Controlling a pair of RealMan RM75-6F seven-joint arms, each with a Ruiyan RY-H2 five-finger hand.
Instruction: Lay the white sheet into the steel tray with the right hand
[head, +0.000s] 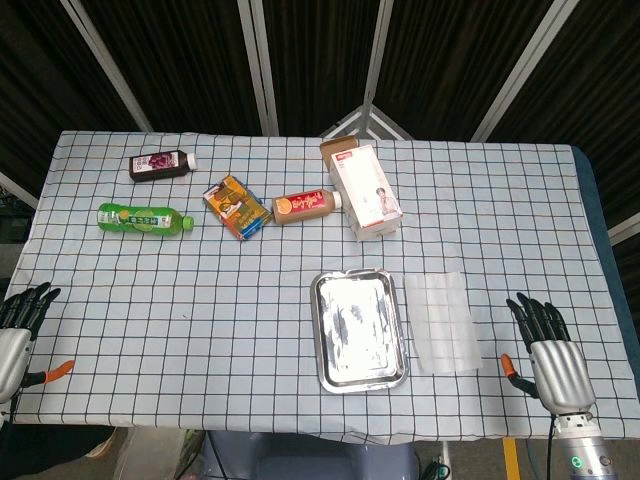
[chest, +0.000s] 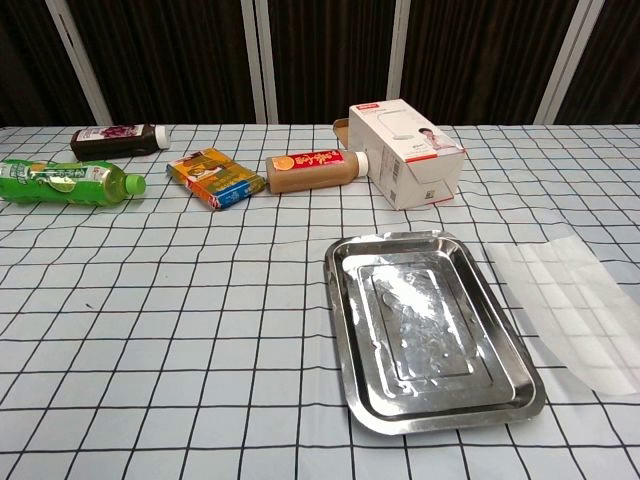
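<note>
Head view: right hand (head: 548, 352) fingers spread, empty; white sheet (head: 444, 322) just beside fingertips, pinch near edge, lift toward steel tray (head: 322, 330).

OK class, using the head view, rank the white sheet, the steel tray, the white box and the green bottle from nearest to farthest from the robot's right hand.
1. White sheet: just left of the right hand.
2. Steel tray: left of the sheet, near the front edge.
3. White box: farther back, mid-table.
4. Green bottle: far left side.
</note>
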